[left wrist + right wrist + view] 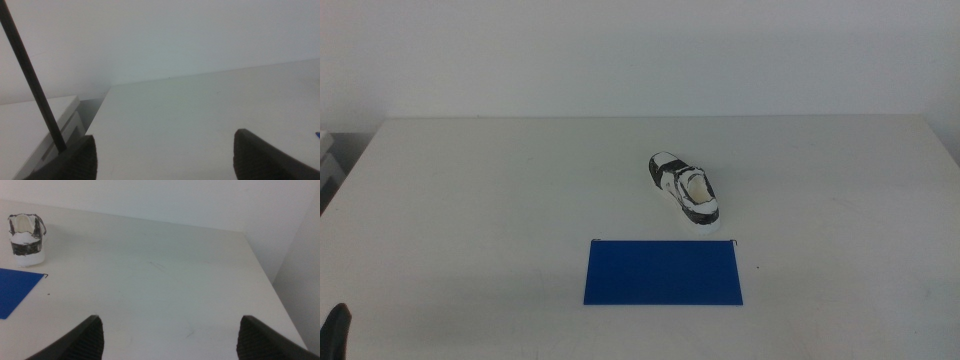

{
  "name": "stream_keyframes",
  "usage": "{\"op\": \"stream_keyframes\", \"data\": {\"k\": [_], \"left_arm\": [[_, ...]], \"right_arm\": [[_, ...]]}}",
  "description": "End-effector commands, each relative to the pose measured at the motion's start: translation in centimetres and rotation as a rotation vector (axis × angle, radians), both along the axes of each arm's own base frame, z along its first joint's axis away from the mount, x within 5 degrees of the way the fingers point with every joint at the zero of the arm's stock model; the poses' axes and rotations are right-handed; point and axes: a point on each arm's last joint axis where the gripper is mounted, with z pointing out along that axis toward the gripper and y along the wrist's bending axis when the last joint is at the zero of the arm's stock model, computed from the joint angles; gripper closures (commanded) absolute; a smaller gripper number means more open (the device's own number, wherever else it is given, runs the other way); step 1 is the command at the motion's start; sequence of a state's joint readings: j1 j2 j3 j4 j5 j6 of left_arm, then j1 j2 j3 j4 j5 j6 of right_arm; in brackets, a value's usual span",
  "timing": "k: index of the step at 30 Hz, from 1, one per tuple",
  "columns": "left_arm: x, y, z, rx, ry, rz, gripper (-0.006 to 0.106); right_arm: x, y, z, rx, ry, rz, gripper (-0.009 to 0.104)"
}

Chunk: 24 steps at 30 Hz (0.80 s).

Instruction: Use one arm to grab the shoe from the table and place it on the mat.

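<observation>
The white sneaker with black panels, the shoe (685,189), lies on the white table (500,200) just right of centre, its heel toward the front right. The deep blue mat (663,272) lies flat just in front of it, apart from it. The right wrist view shows the shoe (26,234) heel-on and a corner of the mat (15,290) beside it. My right gripper (170,337) is open and empty, well off to the right of the shoe. My left gripper (165,157) is open and empty at the table's front left; only a dark tip (337,330) shows in the middle view.
A white unit (35,125) stands beyond the table's left edge, with a black cable (30,80) crossing in front of it. The table's right edge (265,270) is close to my right gripper. A white wall rises behind the table.
</observation>
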State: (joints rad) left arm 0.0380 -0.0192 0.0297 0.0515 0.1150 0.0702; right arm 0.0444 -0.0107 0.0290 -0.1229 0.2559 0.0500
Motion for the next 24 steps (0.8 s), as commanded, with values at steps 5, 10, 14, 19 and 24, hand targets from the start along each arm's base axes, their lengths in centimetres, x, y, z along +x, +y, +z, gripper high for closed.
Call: {"op": "stream_keyframes", "data": {"k": [5, 10, 14, 19, 24], "left_arm": [[0.0, -0.1, 0.6, -0.011, -0.083, -0.009, 0.007], [0.0, -0.1, 0.6, -0.011, -0.083, -0.009, 0.007], [0.0, -0.1, 0.6, -0.011, -0.083, -0.009, 0.007], [0.0, -0.1, 0.6, -0.011, -0.083, -0.009, 0.007], [0.0, -0.1, 0.6, -0.011, -0.083, -0.009, 0.007]], "right_arm": [[0.0, 0.1, 3.3, 0.02, -0.12, 0.011, 0.026], [0.9, 0.1, 6.0, 0.013, -0.096, 0.01, 0.026], [2.4, 0.2, 7.3, -0.008, -0.028, 0.01, 0.026], [5.1, 0.3, 8.8, -0.011, 0.058, 0.012, 0.026], [8.1, 0.7, 10.7, -0.016, 0.115, 0.033, 0.026]]}}
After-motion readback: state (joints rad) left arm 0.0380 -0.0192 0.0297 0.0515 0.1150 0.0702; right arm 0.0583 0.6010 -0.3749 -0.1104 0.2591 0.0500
